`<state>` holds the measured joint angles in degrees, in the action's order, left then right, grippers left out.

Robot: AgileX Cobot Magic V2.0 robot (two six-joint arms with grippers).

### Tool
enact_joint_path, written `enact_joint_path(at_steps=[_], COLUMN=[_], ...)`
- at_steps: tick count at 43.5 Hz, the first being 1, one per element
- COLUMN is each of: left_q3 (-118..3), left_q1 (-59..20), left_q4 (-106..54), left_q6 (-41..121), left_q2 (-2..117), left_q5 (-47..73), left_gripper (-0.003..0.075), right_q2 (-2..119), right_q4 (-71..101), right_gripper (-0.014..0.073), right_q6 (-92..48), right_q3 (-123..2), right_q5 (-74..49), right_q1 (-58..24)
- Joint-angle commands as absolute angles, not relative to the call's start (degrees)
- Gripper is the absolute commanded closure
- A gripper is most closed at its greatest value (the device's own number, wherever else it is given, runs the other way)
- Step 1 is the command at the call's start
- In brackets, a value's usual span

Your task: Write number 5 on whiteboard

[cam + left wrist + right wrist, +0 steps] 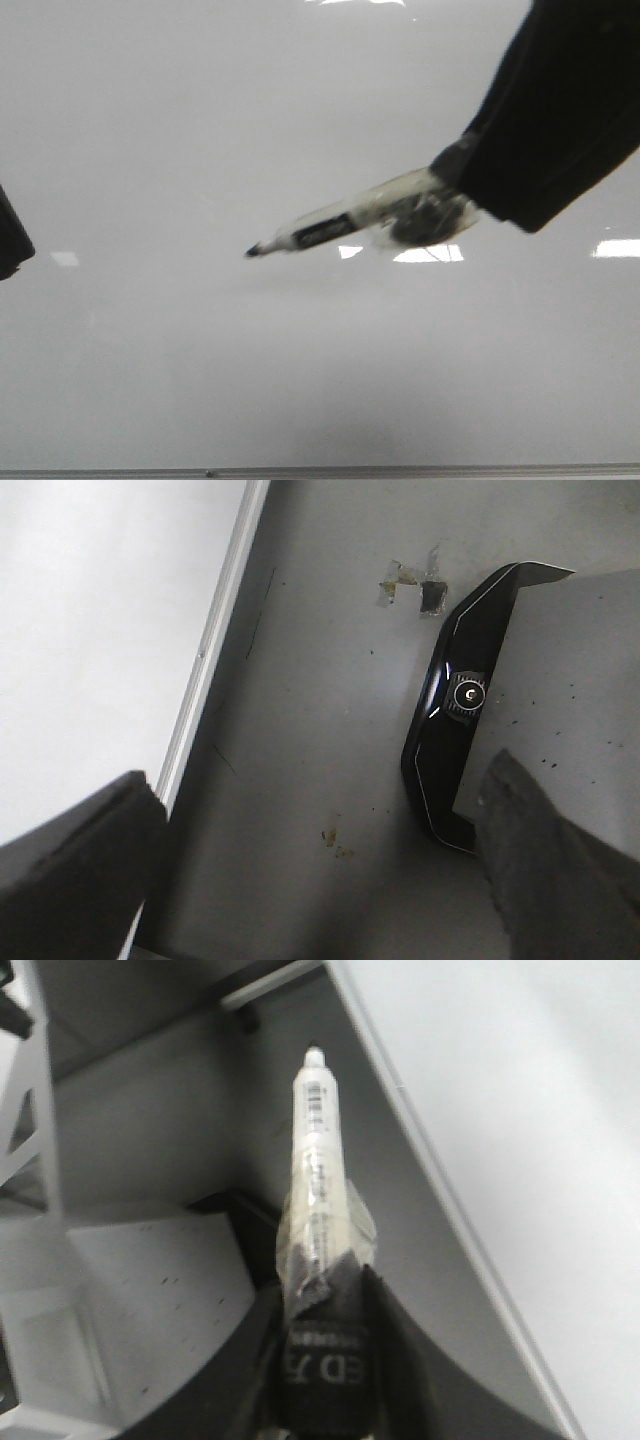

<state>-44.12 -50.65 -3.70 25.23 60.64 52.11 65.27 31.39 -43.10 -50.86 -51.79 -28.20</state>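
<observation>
The whiteboard [200, 130] fills the front view, its grey edge strip along the bottom, and I see no number 5 on it yet. The right gripper [325, 1360] is pinching a taped marker [345, 225], angled tip-first, presumably ready to write. The left gripper [300, 880] hangs off the board's edge, fingers spread, holding nothing, seemingly kept out of the way.

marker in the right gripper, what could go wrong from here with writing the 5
The marker is taped into the right gripper, so it could twist or slip under pressure. In the right wrist view its tip sits beyond the whiteboard edge strip, so a stroke might start off the board. No number 5 is visible yet, and motion blur hints at speed, risking a skewed line.
</observation>
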Motion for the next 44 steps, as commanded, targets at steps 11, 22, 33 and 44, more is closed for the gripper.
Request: enact_joint_path(at_steps=[11,22,33,44], left_q3=[-45.8,-45.8,-45.8,-45.8], left_q1=[-51.0,-51.0,-51.0,-51.0], left_q4=[-4.2,-4.2,-4.2,-4.2], left_q6=[24.6,24.6,24.6,24.6], left_q2=[59.6,59.6,59.6,59.6], left_q5=[50.0,50.0,49.5,49.5], left_gripper=[0.0610,0.0741,0.0741,0.0741], right_q2=[53.0,53.0,58.4,69.9], right_q4=[33.3,33.3,34.3,34.7], right_gripper=[0.0657,0.0657,0.0657,0.0657], right_q6=[-40.4,-40.4,-37.1,-37.0], right_q3=[-46.2,-46.2,-50.7,-62.7], right_q5=[-28.5,-27.6,-24.2,-23.5], right_q1=[-18.1,-18.1,-18.1,-18.1])
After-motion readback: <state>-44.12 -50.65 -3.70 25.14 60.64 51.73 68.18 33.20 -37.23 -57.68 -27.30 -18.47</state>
